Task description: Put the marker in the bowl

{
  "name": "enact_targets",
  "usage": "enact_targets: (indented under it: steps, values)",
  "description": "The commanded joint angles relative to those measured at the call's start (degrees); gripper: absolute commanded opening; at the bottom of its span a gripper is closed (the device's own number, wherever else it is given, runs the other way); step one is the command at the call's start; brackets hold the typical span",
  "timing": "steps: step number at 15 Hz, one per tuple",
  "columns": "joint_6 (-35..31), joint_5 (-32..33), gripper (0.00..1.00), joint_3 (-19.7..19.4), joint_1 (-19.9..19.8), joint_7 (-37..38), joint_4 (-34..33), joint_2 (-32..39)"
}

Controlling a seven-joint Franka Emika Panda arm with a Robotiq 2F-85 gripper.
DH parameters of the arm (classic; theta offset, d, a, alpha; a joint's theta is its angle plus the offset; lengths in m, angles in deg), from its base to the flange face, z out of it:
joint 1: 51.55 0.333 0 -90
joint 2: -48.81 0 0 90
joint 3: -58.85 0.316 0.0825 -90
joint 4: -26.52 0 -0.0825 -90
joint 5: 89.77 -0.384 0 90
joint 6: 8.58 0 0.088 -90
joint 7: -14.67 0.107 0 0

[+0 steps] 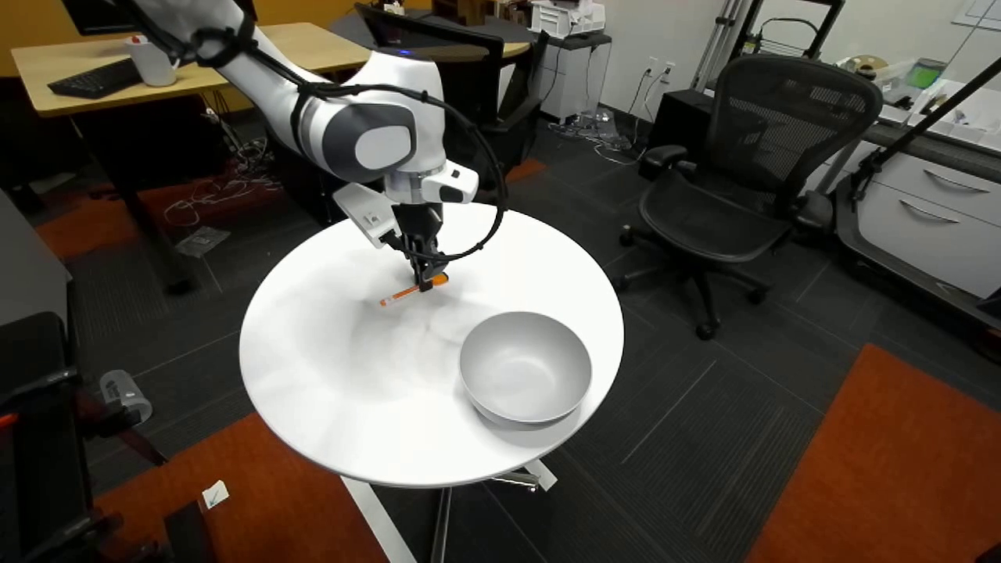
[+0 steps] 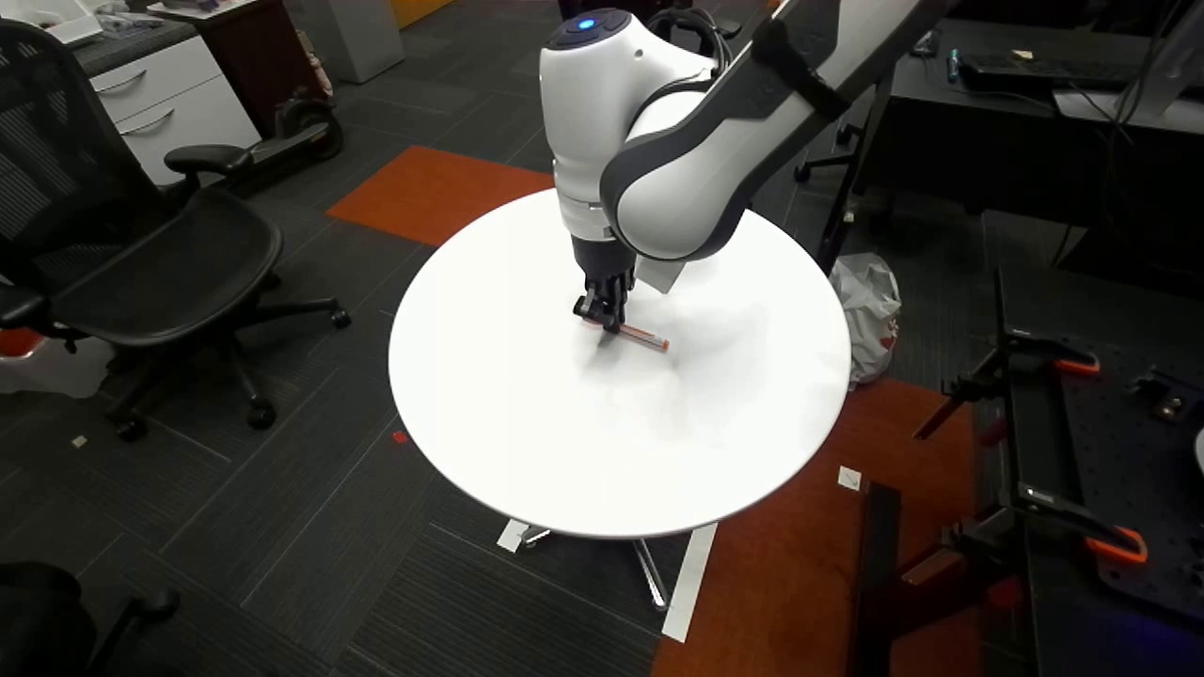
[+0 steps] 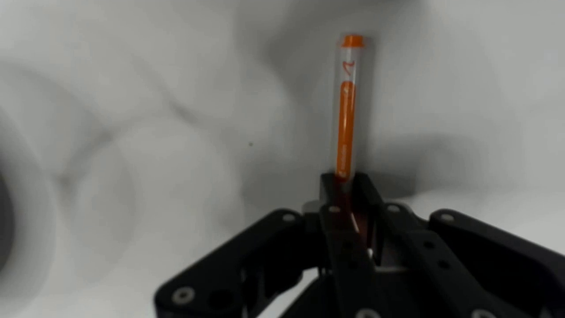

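Note:
The marker is a thin orange and clear pen, seen in an exterior view (image 1: 401, 295), in an exterior view (image 2: 644, 338) and in the wrist view (image 3: 346, 110). My gripper (image 1: 425, 284) is shut on it near its cap end. In the wrist view the two fingertips (image 3: 345, 180) press on both sides of the marker, and its orange end points away. The marker lies flat, at or just above the table; I cannot tell if it touches. The grey bowl (image 1: 524, 379) stands upright, apart from the gripper. A curved edge of the bowl (image 3: 33, 238) shows blurred at the left.
The round white table (image 1: 328, 407) carries the bowl near its edge. A black cable loop hangs beside the wrist. A black office chair (image 1: 727, 188) stands off the table, and a cart with clamps (image 2: 1044, 414) stands on another side.

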Motion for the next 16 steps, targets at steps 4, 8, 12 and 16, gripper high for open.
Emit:
enact_targets:
  steps: [4,8,12,16]
  values:
    - [-0.2,-1.5,0.03,-1.4,1.4,1.7,7.2,-10.3]
    - [0.1,0.6,0.03,-6.5,2.6,8.5,12.0,-19.7]
    - [1.4,3.6,0.03,-11.2,1.7,14.2,14.4,-25.7]
    - [1.5,7.6,0.03,-14.0,0.5,17.1,13.1,-25.7]
